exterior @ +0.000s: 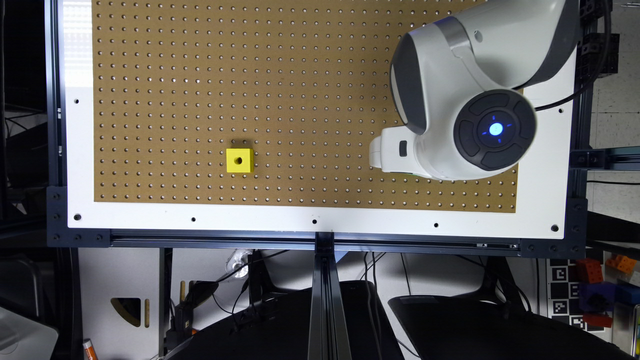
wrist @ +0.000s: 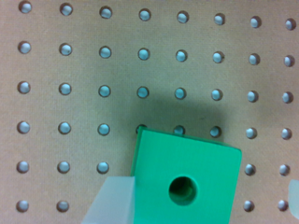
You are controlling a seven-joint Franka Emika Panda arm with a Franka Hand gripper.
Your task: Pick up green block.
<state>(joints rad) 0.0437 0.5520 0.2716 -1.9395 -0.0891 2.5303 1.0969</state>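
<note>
The green block [wrist: 187, 179] sits right between my jaws in the wrist view, its dark round hole facing the camera, the brown pegboard [wrist: 93, 70] behind it. One pale finger [wrist: 110, 200] lies against one side of the block; the other shows as a blurred sliver near the frame's edge, apart from the block, so my jaws look wide, not clamped. In the exterior view my gripper [exterior: 382, 152] hangs over the desk [exterior: 330, 220] toward the exterior view's right, well apart from the yellow cube [exterior: 239, 160].
</note>
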